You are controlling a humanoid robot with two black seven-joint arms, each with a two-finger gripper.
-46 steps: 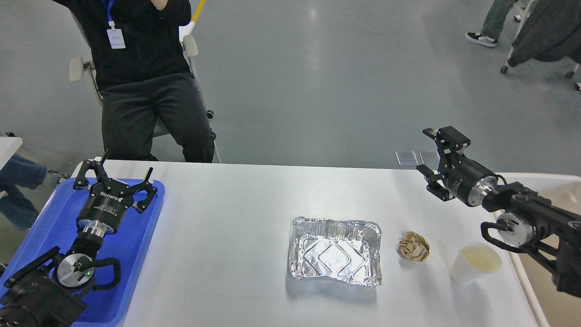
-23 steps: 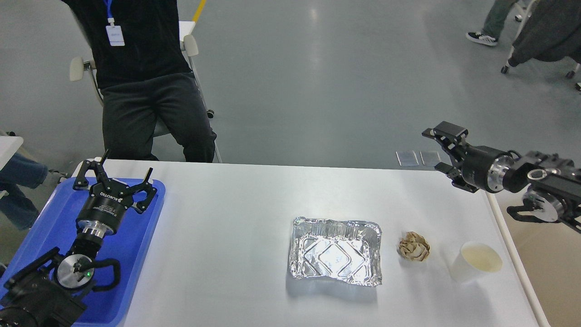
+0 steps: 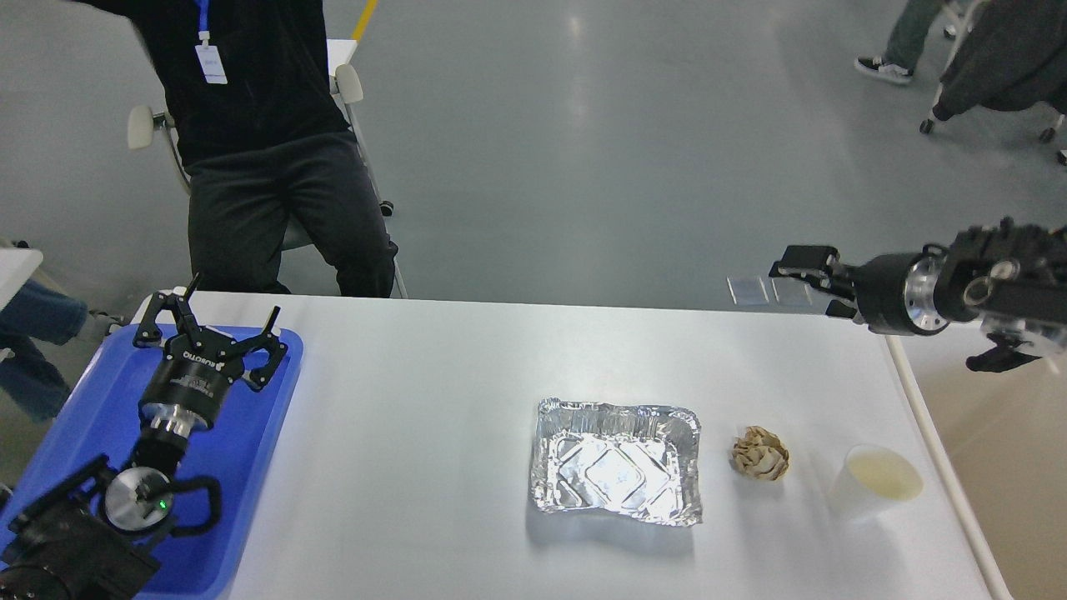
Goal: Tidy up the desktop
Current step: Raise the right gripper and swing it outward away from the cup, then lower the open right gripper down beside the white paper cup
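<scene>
The black two-finger right gripper (image 3: 802, 273) has swung from over the large white rectangular desktop (image 3: 433, 417) toward three o'clock and up, now level past its far right corner. Its arm has pulled back off the cream-white rimmed bin (image 3: 992, 433). The black-clad seated person (image 3: 258, 142) at eleven o'clock has stayed in place.

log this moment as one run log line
task: tidy desktop | left gripper: open over blue tray | right gripper: raised, nothing held | on desk: foil tray, crumpled paper, paper cup
</scene>
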